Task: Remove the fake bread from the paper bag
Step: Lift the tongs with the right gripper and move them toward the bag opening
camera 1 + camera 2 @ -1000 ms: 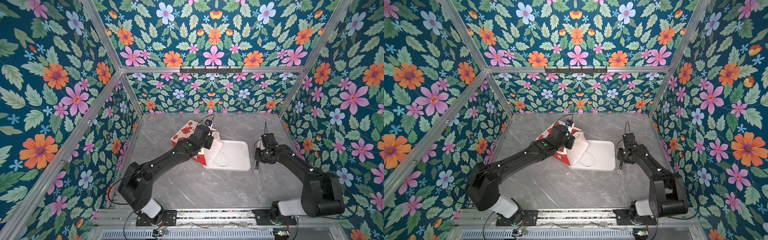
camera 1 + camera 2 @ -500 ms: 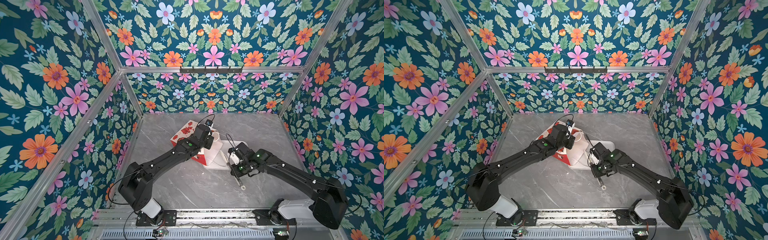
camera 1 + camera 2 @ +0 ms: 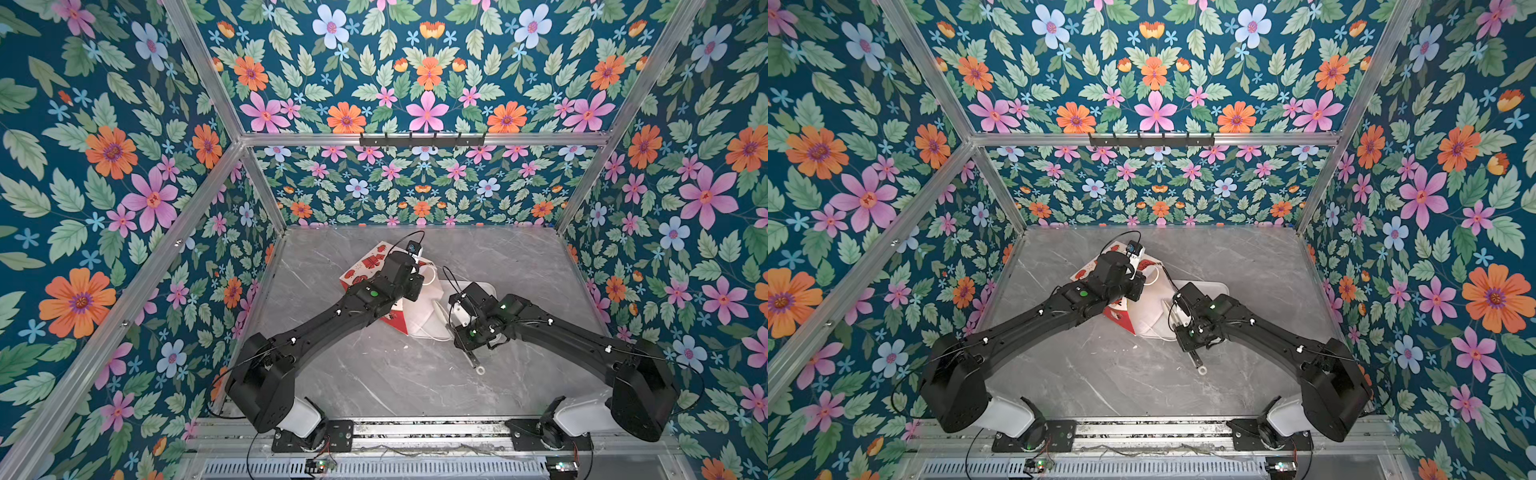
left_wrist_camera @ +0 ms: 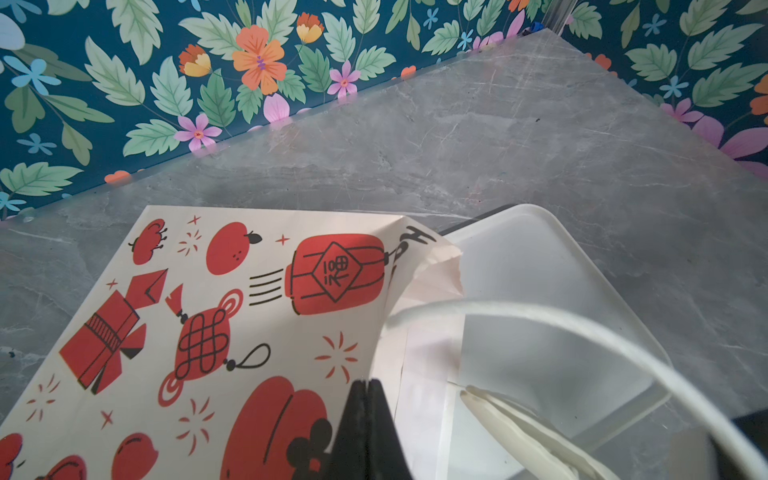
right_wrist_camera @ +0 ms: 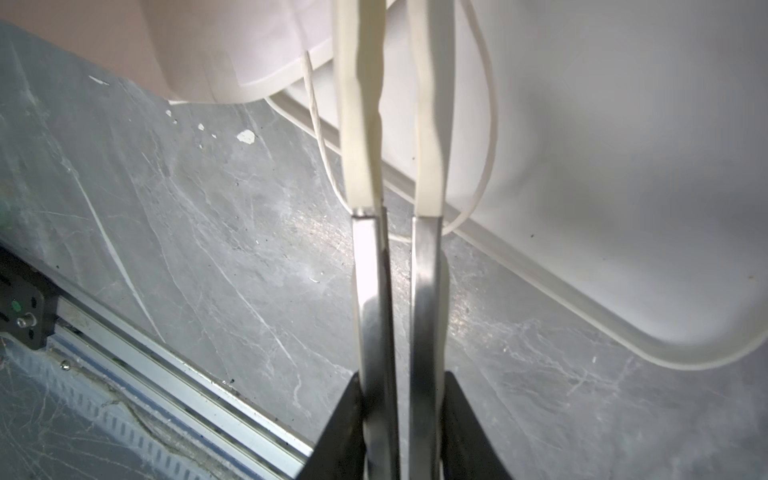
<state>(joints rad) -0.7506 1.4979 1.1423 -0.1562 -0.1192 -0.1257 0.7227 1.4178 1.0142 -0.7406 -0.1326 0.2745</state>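
Note:
The paper bag (image 3: pixel 365 266) (image 4: pixel 208 311), white with red prints, lies on its side with its mouth towards the white tray (image 3: pixel 478 286) (image 5: pixel 623 166). My left gripper (image 3: pixel 411 286) (image 4: pixel 365 386) is shut on the paper bag's upper rim at the mouth. My right gripper (image 3: pixel 459 332) (image 5: pixel 401 378) holds metal tongs (image 5: pixel 428 270). A narrow gap shows between the tongs' arms, and their cream tips (image 3: pixel 436 307) (image 4: pixel 519 419) reach the bag's white lining at the mouth. The fake bread is hidden.
A white cord handle (image 4: pixel 582 324) (image 5: pixel 490 124) loops across the mouth over the tray. White crumbs (image 5: pixel 246 136) lie on the grey marble table. An aluminium rail (image 5: pixel 124 353) runs along the front edge. Floral walls close in three sides.
My right arm has swung in from the right side to the bag's mouth, carrying the tongs, and the tongs' arms have parted a little. The left arm and the bag have stayed put.

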